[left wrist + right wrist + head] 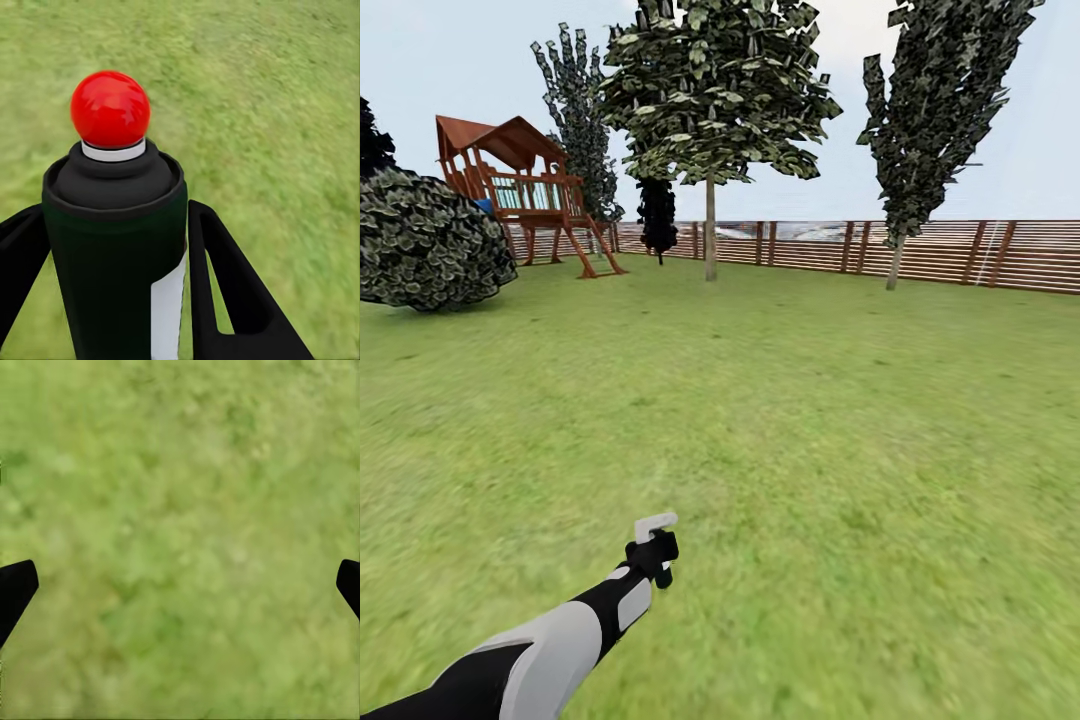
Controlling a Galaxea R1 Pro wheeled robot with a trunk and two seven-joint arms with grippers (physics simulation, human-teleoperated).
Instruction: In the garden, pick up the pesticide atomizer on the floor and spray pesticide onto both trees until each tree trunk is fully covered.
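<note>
- My left gripper is clamped on the pesticide atomizer: the two black fingers press against opposite sides of its dark, near-black body, and the bottle stands between them along their length.
- The bottle rises past my fingertips to a rounded black shoulder, then a thin pale collar, then a glossy red ball cap at the far end.
- A pale strip runs down the side of the bottle by one finger; I can read no writing or brand on it.
- My right gripper hangs over blurred lawn with its jaws spread wide, only the two dark fingertips showing at opposite edges, nothing between them and nothing touched.
- In the head view my left arm reaches forward from the lower left, the gripper and atomizer at its end low over the grass, a small white-tipped part at the very front.
- Beyond it the lawn stretches open and bare toward the fence.
- Well away, a tree with a straight pale trunk stands before the brown slatted fence; a second tree stands to its right, its thin trunk leaning slightly.
- Far left stand a round dark bush and a wooden playset.
</note>
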